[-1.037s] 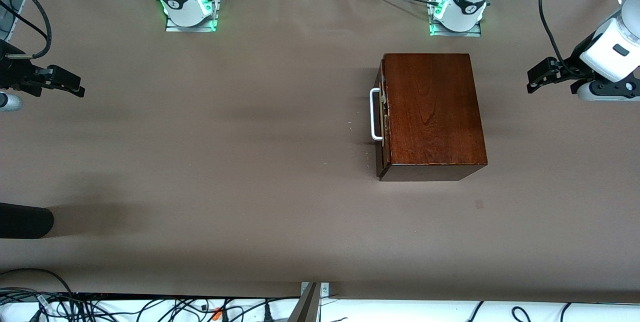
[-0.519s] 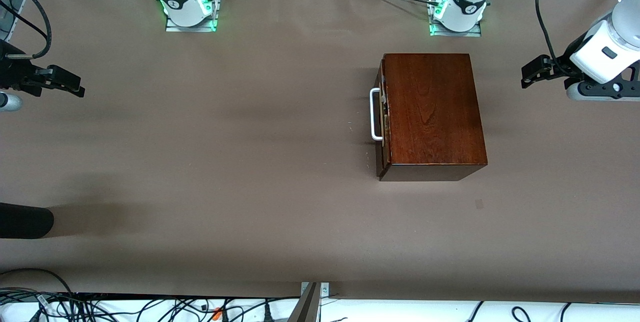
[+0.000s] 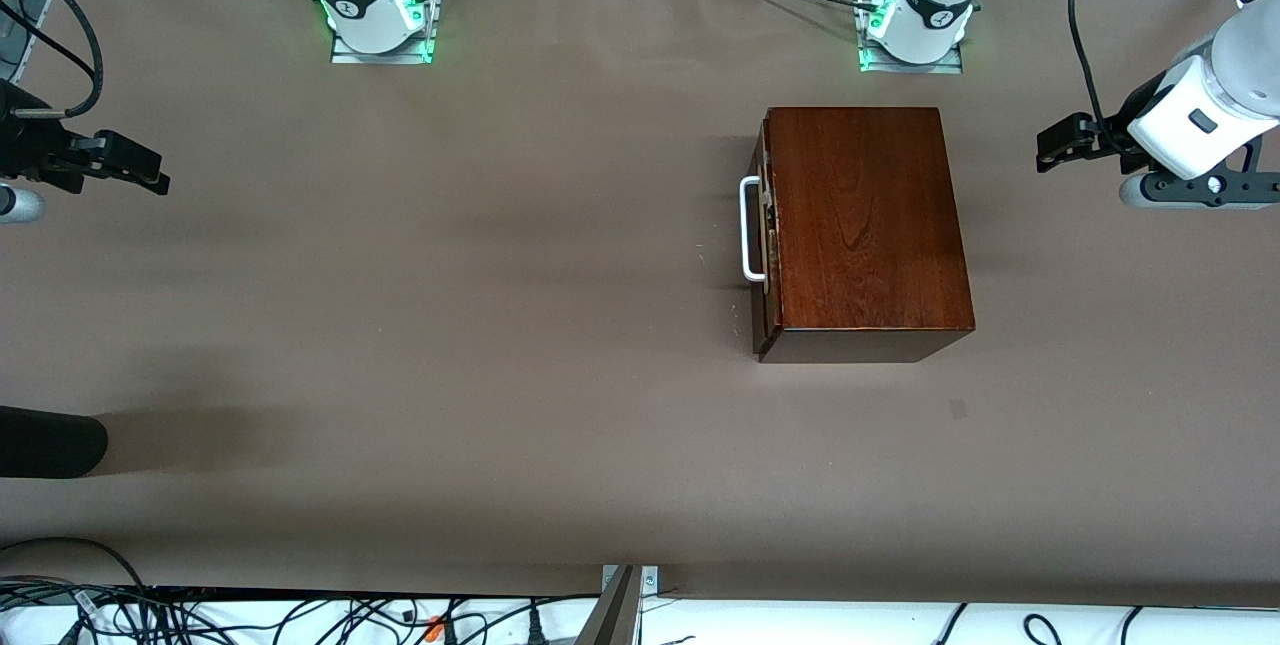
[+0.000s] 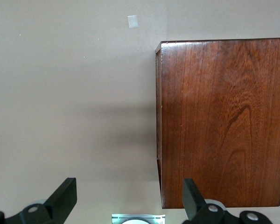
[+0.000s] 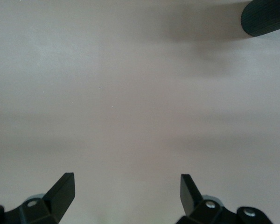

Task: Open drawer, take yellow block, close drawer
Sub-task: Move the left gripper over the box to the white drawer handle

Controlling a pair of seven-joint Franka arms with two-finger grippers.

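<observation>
table [image 3: 500, 325]: brown, matte | black cylinder [image 3: 50, 442] at right arm's end (cut by frame edge) | small pale patch [image 3: 959, 409] nr front edge | cables [image 3: 300, 615] below table edge

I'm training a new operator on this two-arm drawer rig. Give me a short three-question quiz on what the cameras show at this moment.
1. True or false: the drawer, with its dark reddish-brown front panel in the glossy mahogany wooden box, is pulled out.
2. Multiple choice: the small bright yellow block is A) on the box, B) in a gripper, C) nowhere in view.
3. Fill in: the left gripper and the right gripper both have their fingers ____.

Key: 1 false, it looks shut, with its white U-shaped bar handle close against the box; 2 C; 3 open, each holding nothing.
</observation>
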